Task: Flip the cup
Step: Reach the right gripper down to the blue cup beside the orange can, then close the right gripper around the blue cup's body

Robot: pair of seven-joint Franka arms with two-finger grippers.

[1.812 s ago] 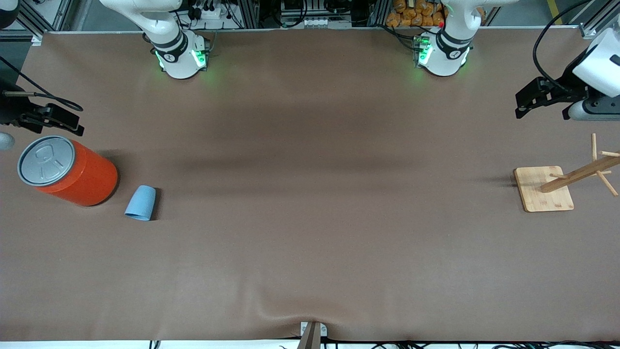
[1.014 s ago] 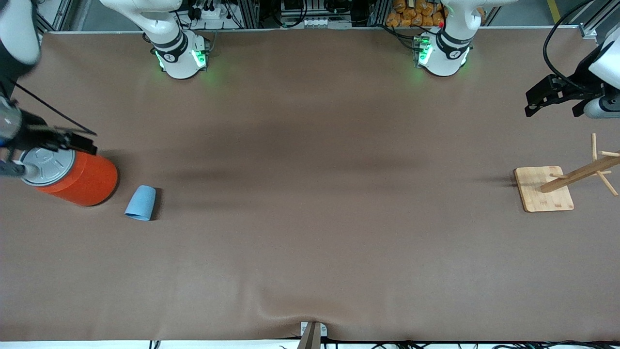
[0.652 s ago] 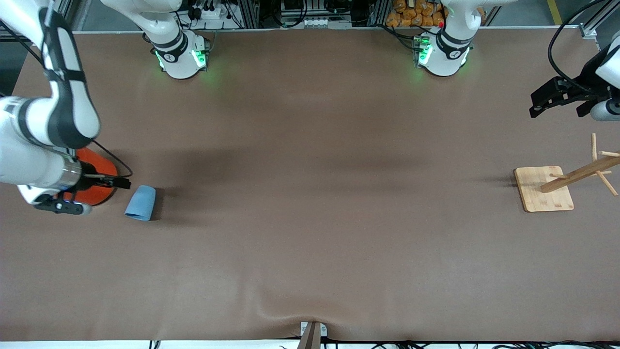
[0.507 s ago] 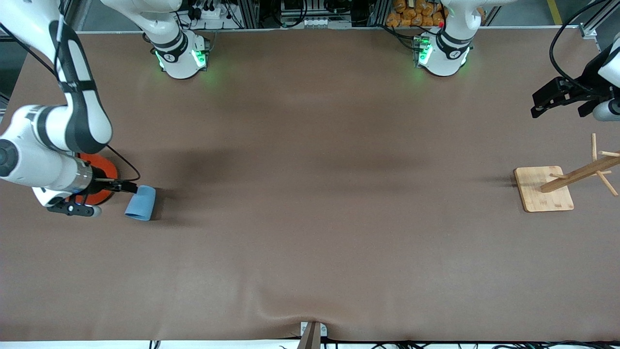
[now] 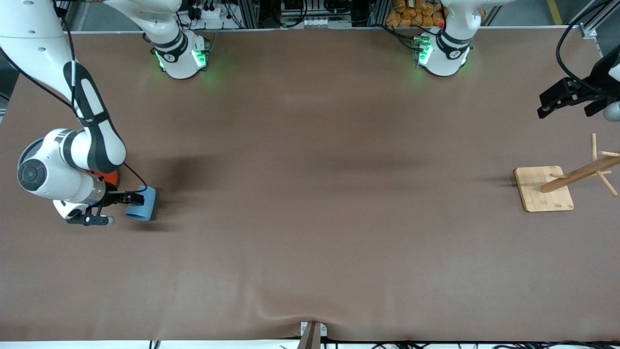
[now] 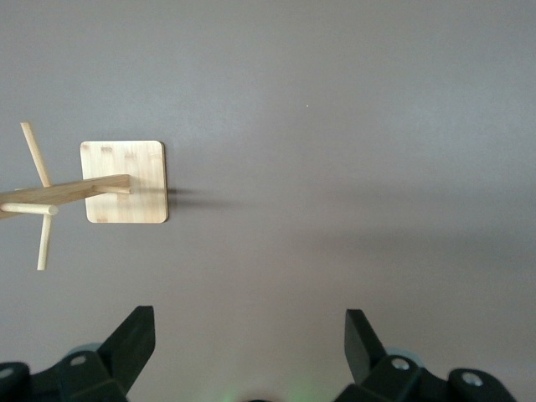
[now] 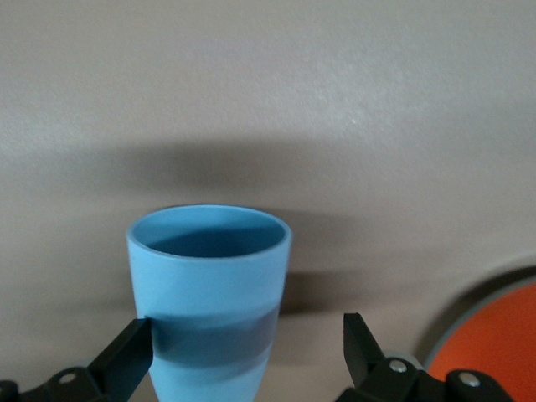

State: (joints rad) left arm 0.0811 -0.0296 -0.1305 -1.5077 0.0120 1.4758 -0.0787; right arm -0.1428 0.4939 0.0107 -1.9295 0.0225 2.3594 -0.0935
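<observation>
The light-blue cup [image 5: 145, 206] lies on its side near the right arm's end of the table, with its wide mouth toward the front camera. My right gripper [image 5: 131, 198] points down over it, open. In the right wrist view the cup [image 7: 209, 276] shows its darker blue inside. The gripper [image 7: 247, 343] straddles the cup's narrow end. One fingertip [image 7: 134, 343] is at the cup's side and the other stands well apart from it. My left gripper [image 5: 564, 107] waits open and empty in the air at the left arm's end; it also shows in the left wrist view [image 6: 249, 335].
The large orange can [image 5: 105, 175] stands beside the cup, mostly hidden by the right arm; its grey-rimmed edge shows in the right wrist view [image 7: 494, 335]. A wooden peg stand [image 5: 542, 190] sits at the left arm's end and shows in the left wrist view [image 6: 124, 181].
The right arm swung in from the table's end, over the orange can, and brought its open gripper down around the cup. The left gripper drifted slightly outward. The cup has not moved.
</observation>
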